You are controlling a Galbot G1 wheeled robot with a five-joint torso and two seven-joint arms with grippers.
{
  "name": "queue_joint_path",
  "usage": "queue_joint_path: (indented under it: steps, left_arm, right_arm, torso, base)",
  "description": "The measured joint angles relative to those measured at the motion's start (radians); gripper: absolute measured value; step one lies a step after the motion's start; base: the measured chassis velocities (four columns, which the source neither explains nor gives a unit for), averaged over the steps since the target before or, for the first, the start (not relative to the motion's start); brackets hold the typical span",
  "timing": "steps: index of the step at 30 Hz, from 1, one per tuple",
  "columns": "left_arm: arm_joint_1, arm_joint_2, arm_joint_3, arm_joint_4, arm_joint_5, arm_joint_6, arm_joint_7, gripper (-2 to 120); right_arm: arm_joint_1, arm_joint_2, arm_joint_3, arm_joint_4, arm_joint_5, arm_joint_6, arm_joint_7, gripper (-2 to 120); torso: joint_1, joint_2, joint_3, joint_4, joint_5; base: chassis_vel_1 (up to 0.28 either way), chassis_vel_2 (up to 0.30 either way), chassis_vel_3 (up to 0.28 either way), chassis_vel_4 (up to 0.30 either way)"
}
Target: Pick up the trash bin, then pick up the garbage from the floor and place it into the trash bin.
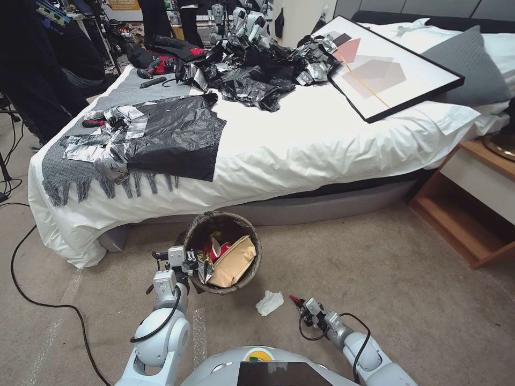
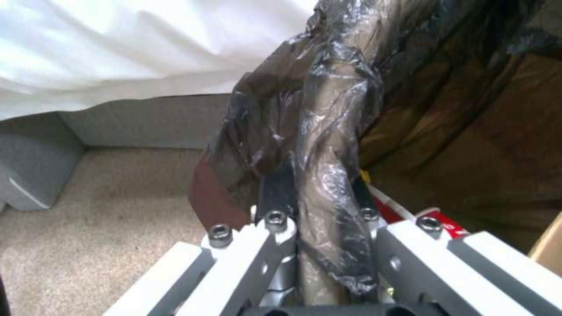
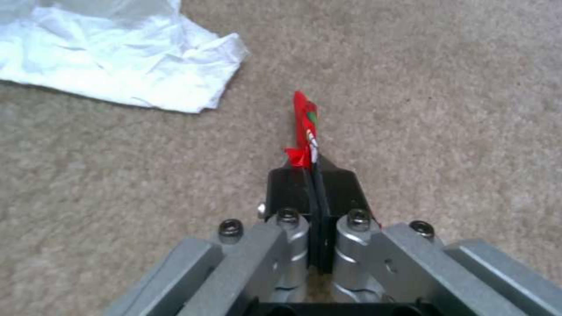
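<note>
The trash bin [image 1: 225,215] hangs tilted above the carpet by the bed's side, brown liner folded over its rim [image 2: 333,131]. My left gripper [image 1: 189,261] [image 2: 319,197] is shut on that rim on its near left side. Inside lie a tan paper bag [image 1: 233,262], a red cup [image 1: 217,249] and a shiny wrapper. To the bin's right and nearer me, my right gripper [image 1: 296,301] [image 3: 313,171] is shut on a small red wrapper scrap [image 3: 306,123] low over the carpet. A crumpled white tissue [image 1: 269,302] [image 3: 117,66] lies on the floor just left of that gripper.
The bed [image 1: 300,145] fills the space behind the bin, with black plastic sheets [image 1: 177,134] and a framed picture [image 1: 386,69] on it. A wooden nightstand [image 1: 472,198] stands at the right. A black cable [image 1: 32,289] snakes over the carpet at the left.
</note>
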Motion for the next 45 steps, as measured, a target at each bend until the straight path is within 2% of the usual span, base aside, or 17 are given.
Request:
queue_joint_path:
  steps: [17, 22, 25, 31, 32, 33, 35, 36, 37, 39, 40, 42, 45]
  left_arm:
    - [-0.001, 0.003, 0.0, 0.002, -0.002, 0.0, -0.001, 3]
    - [-0.001, 0.003, 0.001, 0.004, -0.002, 0.0, -0.001, 3]
    - [0.0, 0.003, 0.003, 0.007, -0.002, 0.0, -0.001, 3]
    - [0.001, 0.003, 0.003, 0.008, -0.002, 0.0, -0.001, 3]
    - [0.001, 0.003, 0.004, 0.008, -0.001, 0.0, -0.001, 3]
    - [0.001, 0.003, 0.004, 0.008, -0.001, 0.0, -0.001, 3]
    - [0.004, 0.005, 0.01, 0.01, 0.002, 0.0, 0.0, 3]
    - [0.004, 0.005, 0.01, 0.01, 0.002, 0.0, 0.0, 3]
    - [0.004, 0.005, 0.015, 0.01, 0.006, 0.001, 0.0, 3]
    - [0.004, 0.005, 0.021, 0.011, 0.013, 0.001, 0.001, 3]
    - [0.004, 0.005, 0.021, 0.011, 0.013, 0.001, 0.001, 3]
    - [0.004, 0.004, 0.025, 0.012, 0.019, 0.002, 0.002, 3]
    - [0.005, 0.004, 0.027, 0.012, 0.023, 0.002, 0.002, 3]
  right_arm:
    - [0.01, 0.001, 0.0, -0.017, 0.006, 0.021, 0.011, 0]
    - [0.0, 0.0, 0.007, 0.028, 0.013, 0.046, 0.049, 0]
    - [-0.015, 0.007, 0.022, 0.123, 0.033, 0.084, 0.091, 0]
    - [-0.026, 0.021, 0.041, 0.228, 0.062, 0.139, 0.106, 0]
    - [-0.031, 0.031, 0.05, 0.322, 0.091, 0.184, 0.106, 0]
    - [-0.031, 0.031, 0.05, 0.322, 0.091, 0.184, 0.106, 0]
    - [-0.032, 0.051, 0.044, 0.538, 0.146, 0.253, 0.076, 0]
    - [-0.032, 0.051, 0.044, 0.538, 0.146, 0.253, 0.076, 0]
    - [-0.028, 0.051, 0.02, 0.633, 0.182, 0.259, 0.057, 0]
    - [-0.013, 0.042, -0.017, 0.747, 0.227, 0.25, 0.026, 0]
    - [-0.013, 0.042, -0.017, 0.747, 0.227, 0.25, 0.026, 0]
    - [0.006, 0.021, -0.056, 0.833, 0.254, 0.215, 0.007, 0]
    - [0.017, 0.01, -0.084, 0.869, 0.267, 0.19, 0.001, 0]
  torso:
    - [0.0, 0.0, 0.0, -0.0003, -0.0003]
    - [0.0, 0.0, 0.0, -0.0005, -0.0008]
    - [0.0, 0.0, 0.0, -0.0003, -0.0001]
    - [0.0, 0.0, 0.0, -0.0001, -0.0005]
    - [0.0, 0.0, 0.0, -0.0001, -0.0006]
    - [0.0, 0.0, 0.0, -0.0001, -0.0006]
    - [0.0, 0.0, 0.0, -0.0001, -0.0007]
    - [0.0, 0.0, 0.0, -0.0001, -0.0007]
    - [0.0, 0.0, 0.0, -0.0003, -0.0006]
    - [0.0, 0.0, 0.0, -0.0003, -0.0006]
    - [0.0, 0.0, 0.0, -0.0003, -0.0006]
    - [0.0, 0.0, 0.0, -0.0003, -0.0007]
    - [0.0, 0.0, 0.0, -0.0003, -0.0006]
  base:
    - [0.0, 0.0, 0.0, 0.0]
    - [0.0, 0.0, 0.0, 0.0]
    - [0.0, 0.0, 0.0, 0.0]
    - [0.0, 0.0, 0.0, 0.0]
    - [0.0, 0.0, 0.0, 0.0]
    - [0.0, 0.0, 0.0, 0.0]
    - [0.0, 0.0, 0.0, 0.0]
    - [0.0, 0.0, 0.0, 0.0]
    - [0.0, 0.0, 0.0, 0.0]
    - [0.0, 0.0, 0.0, 0.0]
    - [0.0, 0.0, 0.0, 0.0]
    - [0.0, 0.0, 0.0, 0.0]
    - [0.0, 0.0, 0.0, 0.0]
